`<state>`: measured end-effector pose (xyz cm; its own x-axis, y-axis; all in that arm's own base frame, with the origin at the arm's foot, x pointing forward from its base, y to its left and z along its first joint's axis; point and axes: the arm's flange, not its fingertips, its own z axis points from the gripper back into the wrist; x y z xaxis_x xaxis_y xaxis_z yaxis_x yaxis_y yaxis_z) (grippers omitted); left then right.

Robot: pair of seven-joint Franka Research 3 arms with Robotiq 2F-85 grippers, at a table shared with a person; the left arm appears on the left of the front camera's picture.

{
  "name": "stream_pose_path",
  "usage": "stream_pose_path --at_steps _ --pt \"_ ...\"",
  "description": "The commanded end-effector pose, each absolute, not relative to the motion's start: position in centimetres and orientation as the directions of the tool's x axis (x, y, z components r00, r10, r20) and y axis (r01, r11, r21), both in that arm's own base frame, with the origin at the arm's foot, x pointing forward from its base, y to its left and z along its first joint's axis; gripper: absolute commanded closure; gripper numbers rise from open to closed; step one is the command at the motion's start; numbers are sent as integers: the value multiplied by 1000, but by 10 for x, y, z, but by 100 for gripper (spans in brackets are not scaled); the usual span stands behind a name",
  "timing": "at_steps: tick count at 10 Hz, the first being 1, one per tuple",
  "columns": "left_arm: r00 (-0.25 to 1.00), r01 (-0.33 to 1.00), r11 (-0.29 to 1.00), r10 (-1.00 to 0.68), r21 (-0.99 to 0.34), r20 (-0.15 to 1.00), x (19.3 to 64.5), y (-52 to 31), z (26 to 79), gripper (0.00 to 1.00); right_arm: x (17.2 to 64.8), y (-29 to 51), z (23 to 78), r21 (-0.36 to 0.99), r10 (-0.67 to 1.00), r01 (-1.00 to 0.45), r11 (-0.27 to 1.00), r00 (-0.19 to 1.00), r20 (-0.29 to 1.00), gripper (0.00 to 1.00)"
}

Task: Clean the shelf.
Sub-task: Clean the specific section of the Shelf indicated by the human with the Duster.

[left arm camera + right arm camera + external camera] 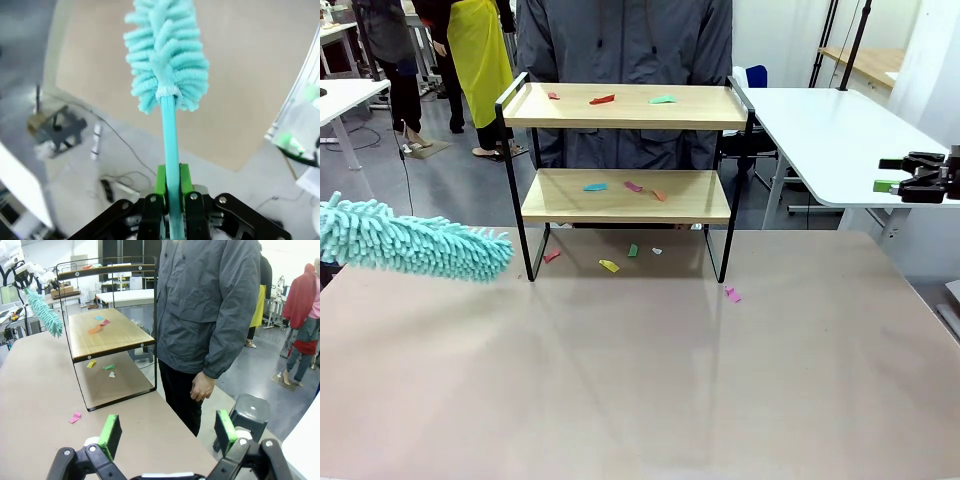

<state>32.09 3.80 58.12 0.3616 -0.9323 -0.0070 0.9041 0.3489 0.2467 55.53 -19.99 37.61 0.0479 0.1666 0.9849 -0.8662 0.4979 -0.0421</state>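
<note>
The shelf (625, 106) stands at the far middle of the table, two light wooden boards on a thin black frame. Small coloured scraps (603, 99) lie on both boards and on the table under it. A turquoise fluffy duster (420, 243) reaches in from the left, its tip just left of the shelf's left leg. My left gripper (172, 200) is shut on the duster's handle (171, 145). My right gripper (910, 175) hangs open at the far right, off the table's edge, with nothing between its green pads (111, 434). The shelf (107, 330) also appears in the right wrist view.
A person in a grey jacket (620, 40) stands right behind the shelf, one hand (202, 386) hanging down. A pink scrap (732, 294) lies on the table right of the shelf. A white table (830, 130) stands at the right. A stool (252, 412) stands beside the person.
</note>
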Motion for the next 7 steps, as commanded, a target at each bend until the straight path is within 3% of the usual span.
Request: stream_pose_path --at_steps 1,3,5,6,7 --pt "166 962 167 -986 216 22 315 36 585 87 555 -198 378 -45 170 -867 496 45 984 0" --pt "-31 986 -29 -999 166 9 314 15 580 87 555 -198 378 -45 170 -867 496 45 984 0" --pt "-80 981 -75 -997 178 16 313 -1 578 87 555 -198 378 -45 170 -867 496 45 984 0" --pt "-27 974 -13 -998 225 57 324 -9 575 87 555 -198 378 -45 170 -867 496 45 984 0" --pt "-61 983 -59 -998 174 6 314 -2 577 87 555 -198 378 -45 170 -867 496 45 984 0"
